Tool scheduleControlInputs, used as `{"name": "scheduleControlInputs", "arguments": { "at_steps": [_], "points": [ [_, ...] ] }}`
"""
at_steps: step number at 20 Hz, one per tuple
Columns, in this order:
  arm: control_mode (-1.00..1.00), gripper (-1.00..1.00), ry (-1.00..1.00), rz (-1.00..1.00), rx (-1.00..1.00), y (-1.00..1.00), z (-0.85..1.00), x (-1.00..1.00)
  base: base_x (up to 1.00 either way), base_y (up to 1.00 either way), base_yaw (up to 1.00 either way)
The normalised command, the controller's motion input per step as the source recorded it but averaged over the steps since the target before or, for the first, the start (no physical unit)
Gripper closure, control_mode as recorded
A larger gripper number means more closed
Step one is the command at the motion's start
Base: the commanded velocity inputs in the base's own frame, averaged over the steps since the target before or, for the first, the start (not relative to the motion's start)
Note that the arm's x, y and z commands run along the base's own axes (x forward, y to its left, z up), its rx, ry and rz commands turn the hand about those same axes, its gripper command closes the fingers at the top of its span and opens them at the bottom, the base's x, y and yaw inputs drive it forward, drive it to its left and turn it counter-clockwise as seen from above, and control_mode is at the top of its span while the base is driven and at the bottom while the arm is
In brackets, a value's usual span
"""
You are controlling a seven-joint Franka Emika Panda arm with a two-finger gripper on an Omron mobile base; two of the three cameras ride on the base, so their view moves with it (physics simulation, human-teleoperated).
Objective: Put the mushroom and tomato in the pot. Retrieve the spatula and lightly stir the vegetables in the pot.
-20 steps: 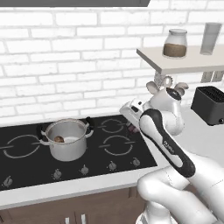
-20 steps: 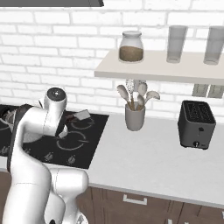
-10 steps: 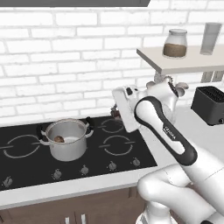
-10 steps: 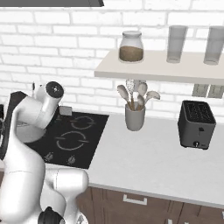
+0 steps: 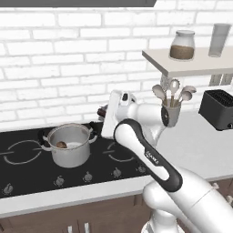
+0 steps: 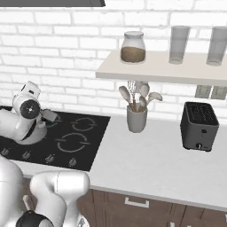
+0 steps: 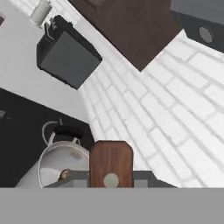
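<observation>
Though tilted, gripper [image 7: 111, 177] clamping spatula [image 7: 111, 159].

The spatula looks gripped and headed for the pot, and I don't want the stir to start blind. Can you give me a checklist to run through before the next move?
1. Spatula in the gripper: ok, the reddish-brown handle stands between the finger tips in the hand view.
2. Pot upright on the stovetop: ok.
3. Mushroom in the pot: ok, a brownish lump lies inside.
4. Tomato in the pot: cannot tell, no red lump is visible from these angles.
5. Spatula head above the pot opening: not ok, the gripper is to the right of the pot and above it.
6. Spatula head state: cannot tell, it is hidden.
</observation>
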Motion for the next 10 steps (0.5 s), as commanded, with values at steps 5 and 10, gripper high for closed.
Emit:
{"name": "scheduleControlInputs", "arguments": {
  "at_steps": [5, 10],
  "points": [
    [-1.0, 1.0, 0.09, -0.32, 0.44, 0.55, 0.43, 0.0, 0.0, 0.0, 0.0],
    [-1.0, 1.0, 0.1, -0.26, 0.41, 0.44, 0.46, 0.09, 0.0, 0.0, 0.0]
  ]
}}
